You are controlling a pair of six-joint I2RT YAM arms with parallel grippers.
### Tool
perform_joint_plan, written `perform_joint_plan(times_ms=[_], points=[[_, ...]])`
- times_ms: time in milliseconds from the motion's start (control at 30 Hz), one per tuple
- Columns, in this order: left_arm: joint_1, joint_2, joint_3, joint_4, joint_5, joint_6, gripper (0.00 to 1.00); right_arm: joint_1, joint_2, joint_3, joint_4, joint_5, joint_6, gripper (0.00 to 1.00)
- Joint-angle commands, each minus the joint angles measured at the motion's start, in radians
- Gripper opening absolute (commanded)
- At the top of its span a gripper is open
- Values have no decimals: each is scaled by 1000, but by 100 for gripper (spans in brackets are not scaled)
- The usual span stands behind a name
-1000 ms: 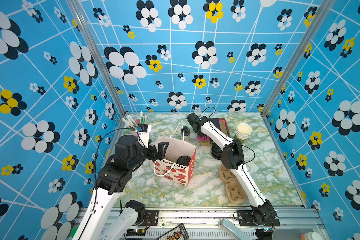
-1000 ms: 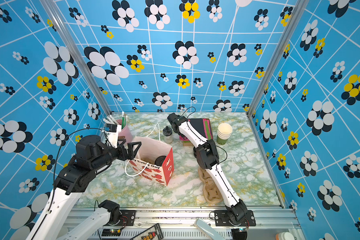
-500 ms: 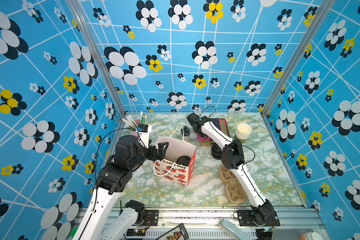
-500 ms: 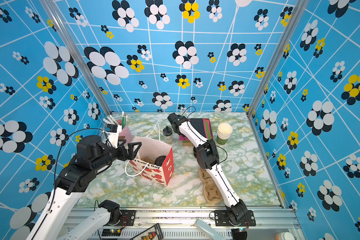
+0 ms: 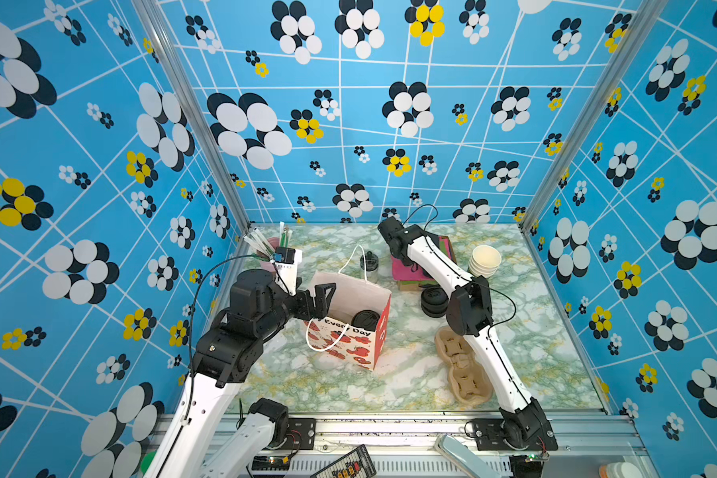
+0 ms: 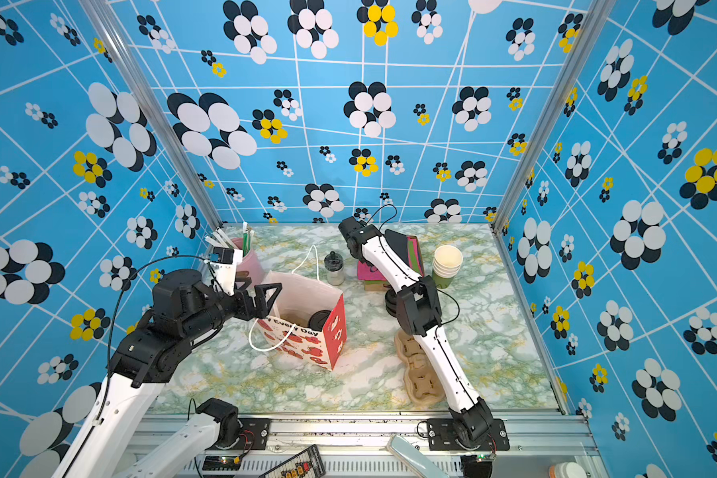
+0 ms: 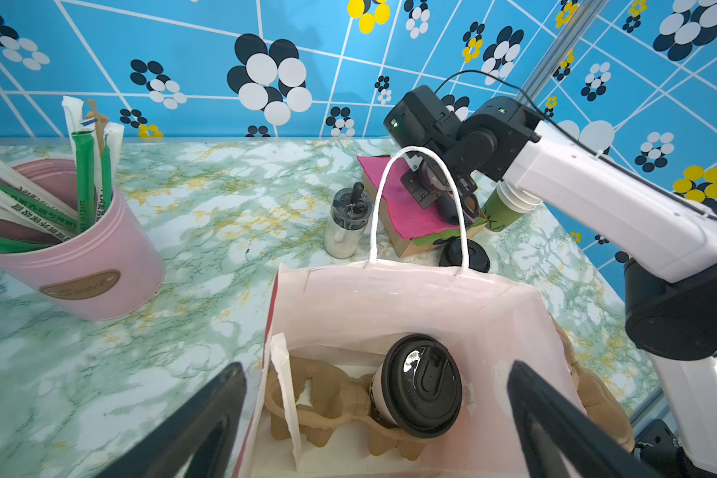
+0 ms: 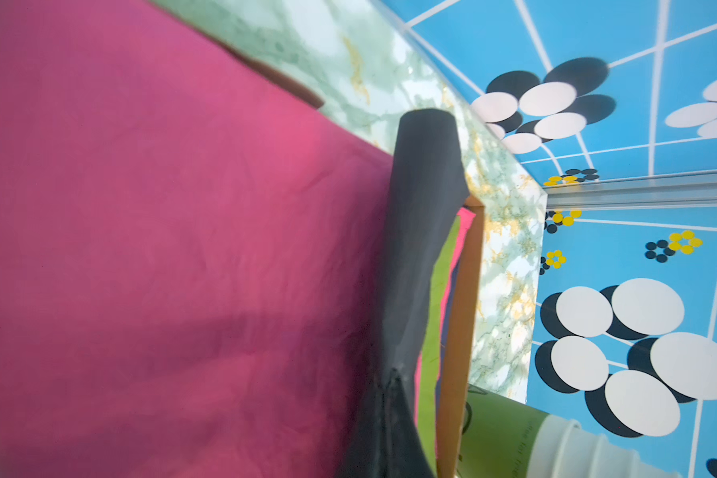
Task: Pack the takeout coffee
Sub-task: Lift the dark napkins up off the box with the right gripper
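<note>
The takeout coffee (image 7: 421, 385) already stood inside the paper bag (image 5: 348, 343), seated in the one cardboard carrier (image 7: 319, 397) on the bag's floor, so the cup itself looked packed and the step in hand seemed to be adding a napkin. The right gripper (image 8: 426, 132) was behind the bag and to its right, fingers fully closed on the black napkin, lifting it off the pink one on the boxed stack. The left gripper (image 5: 323, 299) hung at the bag's left rim with its jaws wide apart, holding nothing. The next move likely called for lifting one sheet clear of the stack and carrying it over the bag's mouth without snagging the handles. Counted around the bag were one lidded cup, one bag, one shaker (image 5: 368, 265) just behind it, one pink tin of straws (image 7: 79, 256) behind and left, one lid stack (image 5: 433, 302) and one stack of nested cups (image 5: 484, 260) to its right, plus spare carriers (image 5: 460, 368) whose number was unclear.
</note>
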Motion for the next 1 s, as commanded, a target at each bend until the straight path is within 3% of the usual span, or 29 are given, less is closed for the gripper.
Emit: perform_joint_plan(times_ms=[0, 267, 500, 667, 967], points=[[-5, -14, 8, -6, -15, 7, 100, -16, -129, 15, 3, -17, 13, 0], [-5, -9, 30, 5, 4, 26, 100, -29, -313, 16, -36, -130, -1, 0], [-4, -1, 50, 61, 95, 75, 100, -41, -517, -24, -103, -364, -35, 0], [-6, 15, 46, 138, 226, 125, 100, -42, -694, -159, -95, -541, -68, 0], [-8, 73, 42, 353, 436, 199, 99, -40, -1083, -561, 86, -994, -144, 0]])
